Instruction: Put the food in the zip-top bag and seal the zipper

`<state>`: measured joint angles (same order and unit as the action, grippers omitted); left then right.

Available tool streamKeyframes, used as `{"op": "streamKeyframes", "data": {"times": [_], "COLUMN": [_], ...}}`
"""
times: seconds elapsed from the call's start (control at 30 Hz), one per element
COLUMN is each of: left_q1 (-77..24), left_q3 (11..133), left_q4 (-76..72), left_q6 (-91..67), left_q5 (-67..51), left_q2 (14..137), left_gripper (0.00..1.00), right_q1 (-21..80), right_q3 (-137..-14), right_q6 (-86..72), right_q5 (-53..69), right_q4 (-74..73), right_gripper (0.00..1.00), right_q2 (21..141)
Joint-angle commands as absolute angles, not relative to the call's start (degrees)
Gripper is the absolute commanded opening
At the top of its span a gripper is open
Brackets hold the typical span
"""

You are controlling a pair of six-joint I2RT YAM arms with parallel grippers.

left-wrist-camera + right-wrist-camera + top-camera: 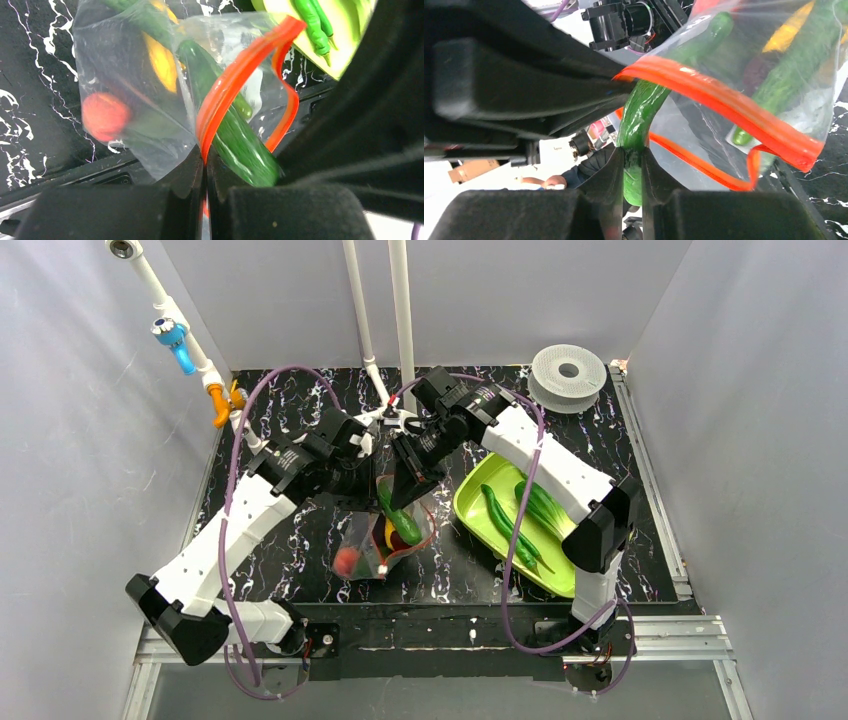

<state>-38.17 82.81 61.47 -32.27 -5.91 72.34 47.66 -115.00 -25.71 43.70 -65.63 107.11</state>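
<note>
The clear zip-top bag hangs open between my two grippers over the black table. My left gripper is shut on one side of the red-orange zipper and holds the mouth up; its closed tips pinch the strip. My right gripper is shut on the end of a long green vegetable, which passes between the two zipper strips into the bag. A red tomato, a yellow piece and another green vegetable lie inside. A dark purplish shape beside them is blurred.
The lime-green tray lies right of the bag and holds long green vegetables. A white spool stands at the back right. White pipes rise at the back, and a pipe with blue and orange fittings runs at the left.
</note>
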Motion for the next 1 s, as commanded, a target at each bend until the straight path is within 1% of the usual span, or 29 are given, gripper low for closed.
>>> {"op": "streamKeyframes", "data": {"times": [0.0,0.17,0.27,0.33,0.47,0.53,0.63,0.83,0.97], "left_q1": [-38.48,-38.32,-38.29,-38.27,-38.09,-38.09,-37.97,-37.62,-37.44], "left_q3": [82.41,84.15,84.61,84.51,84.3,84.02,84.15,84.16,84.6], "left_q4": [60.56,60.89,61.04,61.18,61.48,61.47,61.65,61.21,61.05], "left_q6": [-34.56,-34.09,-33.52,-33.03,-32.32,-32.08,-31.59,-31.74,-33.06], "left_q5": [-7.23,-5.71,-5.78,-6.16,-6.88,-7.23,-7.21,-6.53,-5.31], "left_q2": [68.43,67.9,68.2,68.37,68.64,68.73,68.94,68.91,68.77], "left_gripper": [0.0,0.0,0.0,0.0,0.0,0.0,0.0,0.0,0.0], "right_q1": [47.95,47.56,47.54,47.55,47.55,47.55,47.57,47.6,47.55], "right_q3": [-118.09,-117.66,-118.67,-118.09,-117.08,-116.66,-118.46,-115.8,-114.21], "right_q6": [-30.17,-31.28,-32.09,-33.28,-34.24,-34.88,-33.34,-28.64,-26.54], "right_q5": [42.01,41.0,39.82,39.48,38.11,38.31,37.2,31.1,29.7], "right_q4": [-64.94,-64.28,-64.27,-62.59,-60.22,-59.26,-61.76,-62.69,-62.07], "right_gripper": [0.18,0.21,0.33,0.39,0.41,0.46,0.49,0.58,0.6], "right_q2": [107.6,107.78,108.38,107.98,107.81,108.31,108.82,104.29,100.58]}}
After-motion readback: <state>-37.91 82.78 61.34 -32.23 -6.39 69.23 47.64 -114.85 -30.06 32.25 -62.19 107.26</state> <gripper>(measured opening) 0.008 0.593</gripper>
